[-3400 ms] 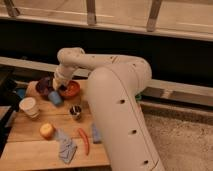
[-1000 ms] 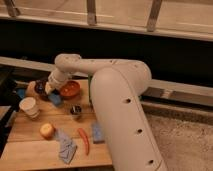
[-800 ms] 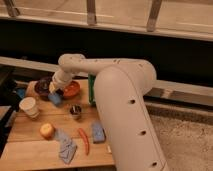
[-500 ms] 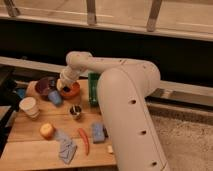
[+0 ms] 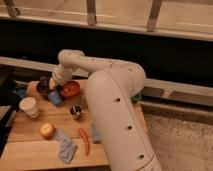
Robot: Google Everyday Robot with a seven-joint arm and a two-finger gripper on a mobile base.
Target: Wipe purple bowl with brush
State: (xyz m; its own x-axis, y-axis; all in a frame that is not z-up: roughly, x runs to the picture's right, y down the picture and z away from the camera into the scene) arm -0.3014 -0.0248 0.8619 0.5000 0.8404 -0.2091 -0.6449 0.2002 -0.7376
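Pincer (image 5: 53, 86) sits at the far left corner of the surface (image 5: 30, 142), at the end of the white arm (image 5: 107, 82) that curves down from the right. Its fingers are closed.

Purple bowl (image 5: 43, 85): just left of the pincer, touching or nearly touching it; dark, small, shallow, round. Whether the pincer reaches inside the bowl cannot be told.

Orange-red bowl (image 5: 70, 89): just right of the pincer, glossy, round, similar in size to the purple one. Blue object (image 5: 55, 97): directly below the pincer, small, soft-looking. Dark metal cup (image 5: 76, 111): nearer the camera and to the right of the pincer. White paper cup (image 5: 28, 106): nearer and to the left, upright.

Further toward the camera: a round yellow-orange fruit (image 5: 47, 130), a crumpled grey-blue cloth (image 5: 65, 147), a slim red chilli-shaped item (image 5: 84, 141), and a blue sponge (image 5: 95, 134) partly hidden by the arm.

Surface: pale wooden boards with visible plank seams. Behind it a dark wall with a light horizontal rail (image 5: 165, 85); speckled floor (image 5: 185, 145) to the right.
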